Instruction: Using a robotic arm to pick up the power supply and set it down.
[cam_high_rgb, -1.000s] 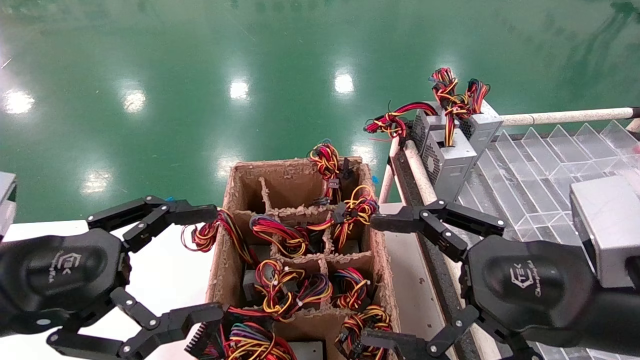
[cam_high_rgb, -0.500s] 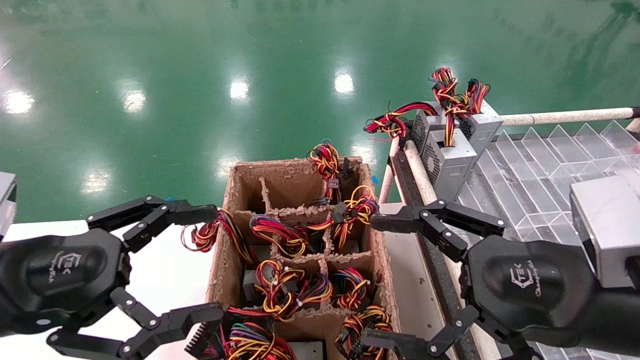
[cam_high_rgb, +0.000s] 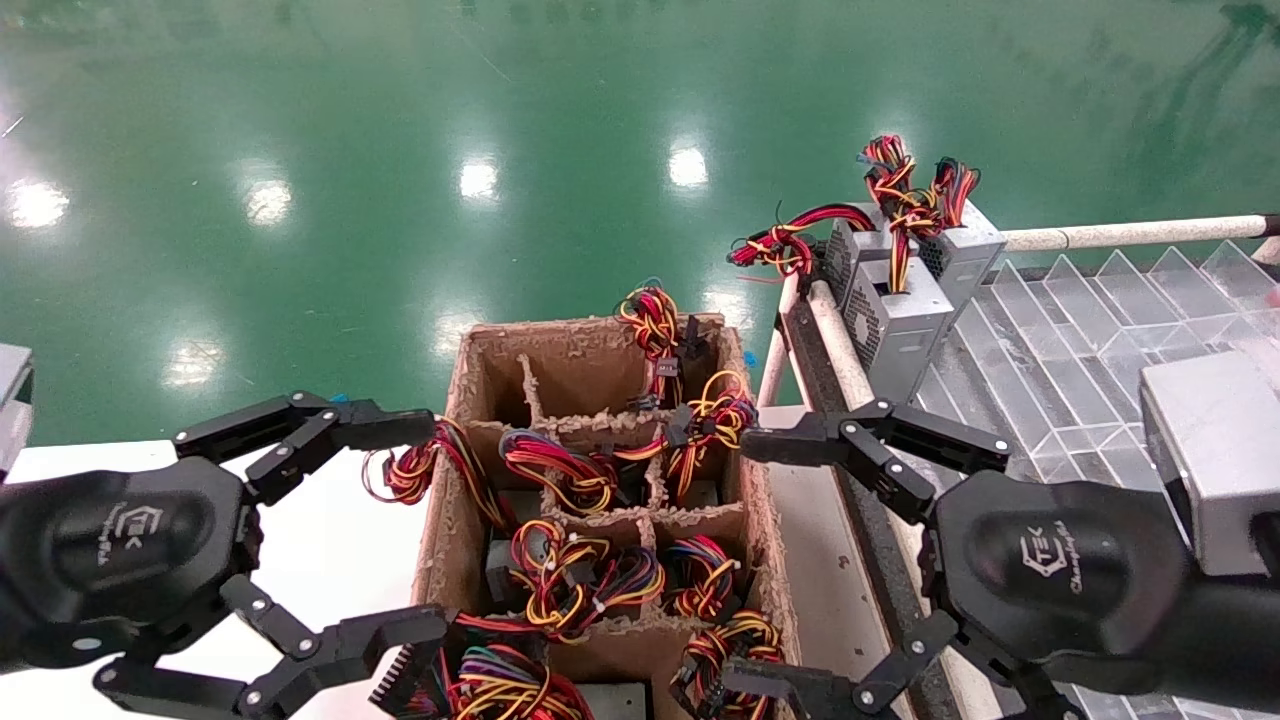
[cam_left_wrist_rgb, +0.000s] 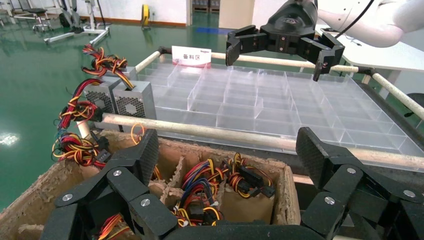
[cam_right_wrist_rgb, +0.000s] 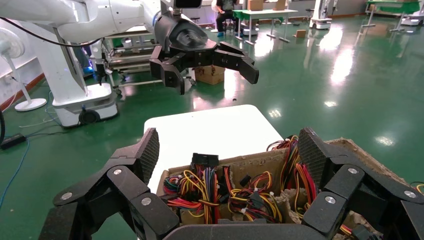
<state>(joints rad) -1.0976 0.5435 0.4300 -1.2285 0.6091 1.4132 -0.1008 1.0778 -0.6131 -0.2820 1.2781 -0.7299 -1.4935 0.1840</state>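
Both black linked-finger grippers hover open over a brown cardboard box (cam_high_rgb: 580, 368) split into compartments. Power supplies sit in those compartments, mostly hidden under red, yellow, orange and black wire bundles (cam_high_rgb: 575, 580). My left gripper (cam_high_rgb: 405, 530) is at the box's left wall and my right gripper (cam_high_rgb: 760, 562) at its right wall; neither holds anything. Other grey power supplies (cam_high_rgb: 900, 330) stand upright at the clear tray's far corner. In the left wrist view my left gripper (cam_left_wrist_rgb: 227, 155) spans the box (cam_left_wrist_rgb: 285, 190). The right wrist view shows my right gripper (cam_right_wrist_rgb: 225, 150) above the box (cam_right_wrist_rgb: 250, 162).
A clear divided tray (cam_high_rgb: 1080, 340) framed by pale rails (cam_high_rgb: 1120, 233) lies to the right of the box. A white table (cam_high_rgb: 330, 540) is under my left gripper. Glossy green floor lies beyond. A grey camera block (cam_high_rgb: 1210, 450) sits on my right wrist.
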